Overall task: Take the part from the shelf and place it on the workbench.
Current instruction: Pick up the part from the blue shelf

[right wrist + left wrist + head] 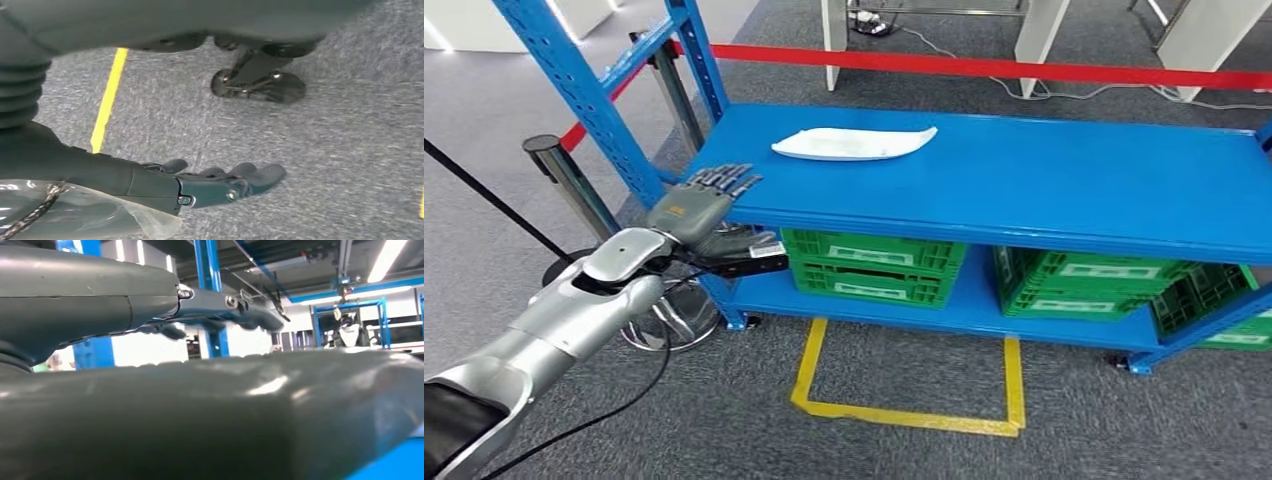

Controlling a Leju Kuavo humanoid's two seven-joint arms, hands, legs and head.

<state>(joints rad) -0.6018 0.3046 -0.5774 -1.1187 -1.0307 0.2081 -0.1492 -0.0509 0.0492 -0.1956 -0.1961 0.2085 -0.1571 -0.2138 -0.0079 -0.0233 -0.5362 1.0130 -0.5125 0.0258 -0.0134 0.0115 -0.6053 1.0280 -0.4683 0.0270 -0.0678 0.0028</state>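
Note:
A white curved part (854, 144) lies flat on the blue shelf's top board (1024, 180), toward its back left. My left hand (699, 205) is raised at the shelf's front left corner, fingers straight and apart, holding nothing, a good way short of the part. In the left wrist view the thick grey thumb (200, 410) fills the foreground and the fingers (235, 310) stretch out past a blue upright. My right hand (220, 182) hangs over the grey carpet with its fingers loosely extended and nothing in it.
Green crates (874, 265) stand on the lower shelf board. Blue uprights (574, 90) rise at the left, with chrome barrier posts (564, 170) and a red belt (984, 66) behind. A yellow floor outline (904, 410) marks the carpet in front of the shelf.

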